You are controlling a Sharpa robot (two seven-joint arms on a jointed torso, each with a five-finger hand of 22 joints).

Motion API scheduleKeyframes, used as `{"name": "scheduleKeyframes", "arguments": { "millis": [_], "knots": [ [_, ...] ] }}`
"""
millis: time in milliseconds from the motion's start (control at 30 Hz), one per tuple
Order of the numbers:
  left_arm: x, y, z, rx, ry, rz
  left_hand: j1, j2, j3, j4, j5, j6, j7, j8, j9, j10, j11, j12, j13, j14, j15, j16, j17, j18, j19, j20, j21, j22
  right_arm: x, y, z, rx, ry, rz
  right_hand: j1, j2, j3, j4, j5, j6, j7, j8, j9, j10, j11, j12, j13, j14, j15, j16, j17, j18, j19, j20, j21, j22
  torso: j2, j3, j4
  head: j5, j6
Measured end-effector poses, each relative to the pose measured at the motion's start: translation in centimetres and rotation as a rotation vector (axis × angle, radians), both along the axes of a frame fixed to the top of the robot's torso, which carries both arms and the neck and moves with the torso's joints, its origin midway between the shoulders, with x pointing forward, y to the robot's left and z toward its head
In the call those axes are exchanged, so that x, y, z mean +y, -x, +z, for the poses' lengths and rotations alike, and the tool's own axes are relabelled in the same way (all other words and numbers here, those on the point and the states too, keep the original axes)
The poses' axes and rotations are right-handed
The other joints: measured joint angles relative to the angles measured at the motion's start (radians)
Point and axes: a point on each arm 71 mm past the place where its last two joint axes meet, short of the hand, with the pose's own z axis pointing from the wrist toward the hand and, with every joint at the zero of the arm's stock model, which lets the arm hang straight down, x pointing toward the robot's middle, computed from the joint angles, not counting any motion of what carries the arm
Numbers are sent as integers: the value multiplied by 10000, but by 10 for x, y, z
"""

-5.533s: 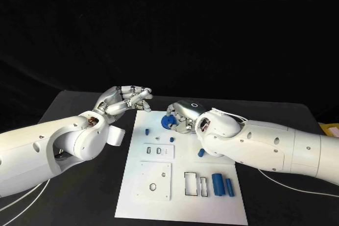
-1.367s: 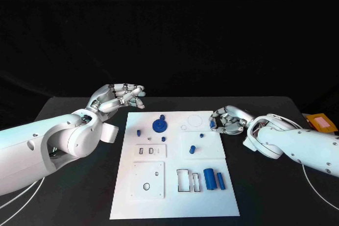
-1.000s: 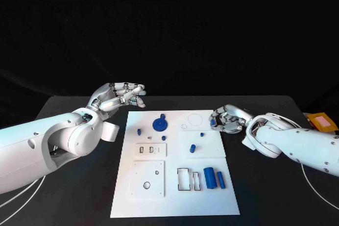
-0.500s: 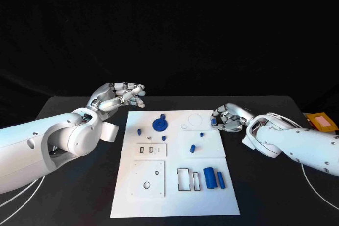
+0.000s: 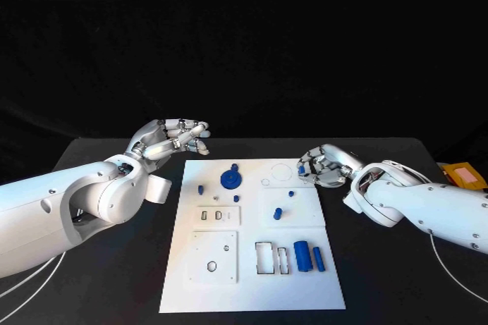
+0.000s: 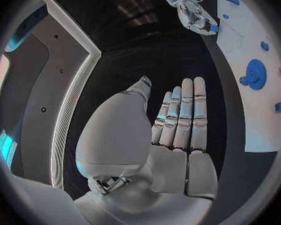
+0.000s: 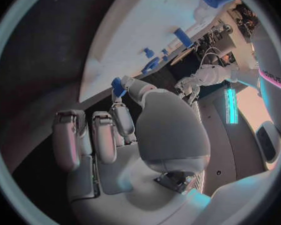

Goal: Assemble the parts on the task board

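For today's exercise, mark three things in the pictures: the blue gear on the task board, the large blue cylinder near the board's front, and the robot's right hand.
blue gear (image 5: 230, 177), head view, on the disc's flat face.
large blue cylinder (image 5: 302, 254), head view, on the middle of its side.
right hand (image 5: 322, 167), head view, on the middle of the hand; it pinches a small blue part.

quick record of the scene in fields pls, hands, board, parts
left hand: off the board's far left corner, fingers apart, holding nothing
right hand: at the board's far right edge, pinching a small blue part
task board: white plate, middle of the black table
blue gear: far part of the board
blue cylinders: two, side by side, near right part of the board
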Motion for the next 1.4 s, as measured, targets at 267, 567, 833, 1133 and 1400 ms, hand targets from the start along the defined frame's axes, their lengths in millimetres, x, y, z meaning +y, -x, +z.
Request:
{"name": "scheduleKeyframes", "arguments": {
  "millis": [267, 567, 833, 1133, 1400],
  "knots": [
    [0, -2, -1, 25, -18, 15, 0, 0, 0, 0, 0, 0, 0, 0, 8, 0, 0, 0, -1, 0, 0, 0, 0, 1, 0, 0, 0, 0, 51, 13, 20, 315, -343, 492, -49, 76, 81, 0, 66, -53, 18, 0, -4, -36, 36, -50, -78, 0, 0, 0, 0, 0, 0, 0, 0, -1, -24, -17, 2, 105, -69],
    [-2, -6, -3, 63, -41, 29, 0, 0, 0, 0, 0, 0, 0, 0, 7, 0, 0, 0, -1, 0, 0, 0, -1, 1, 0, 0, 0, 0, 118, 29, 21, 745, -75, 1173, -24, 101, 83, -1, 120, -105, 34, 0, -6, -37, 37, -50, -92, 0, 1, -1, -1, 0, 0, 1, 0, -2, -69, -47, 21, 349, -198],
    [-6, -9, -4, 95, -49, 9, 0, 0, -29, 29, 0, 0, 0, 0, 9, 0, 0, 0, 3, 0, 0, 39, 8, 1, -35, 34, 0, 0, 159, 45, 8, 898, 399, 1765, -26, 101, 82, -1, 121, -153, 50, 0, -6, -37, 37, -50, -92, 0, 1, -1, -1, 0, -1, 1, -1, -2, -77, -60, 35, 534, -228],
    [-8, -10, -5, 136, -60, -11, 0, 0, -29, 29, 0, 0, 0, 0, 17, 0, 0, 0, 12, 0, 0, 39, 17, 1, -35, 35, 0, 0, 181, 58, -6, 879, 885, 2081, -125, 112, 82, 0, 121, -198, 58, 0, -6, -37, 37, -50, -92, 0, 1, -1, -1, 1, -1, 2, -1, 6, -59, -60, 36, 745, -314],
    [-9, -10, -5, 167, -71, -20, 0, 0, -58, 0, 0, 0, 0, 0, 16, 36, -36, 0, 11, 0, 0, 39, 16, 0, -35, 35, 0, 10, 190, 65, -14, 792, 1162, 2217, -160, 100, 81, -1, 119, -195, 53, 0, -5, -37, 36, -50, -92, 0, 2, -1, -2, 0, -1, 2, -1, 5, -54, -51, 20, 902, -384]
  ]
}}
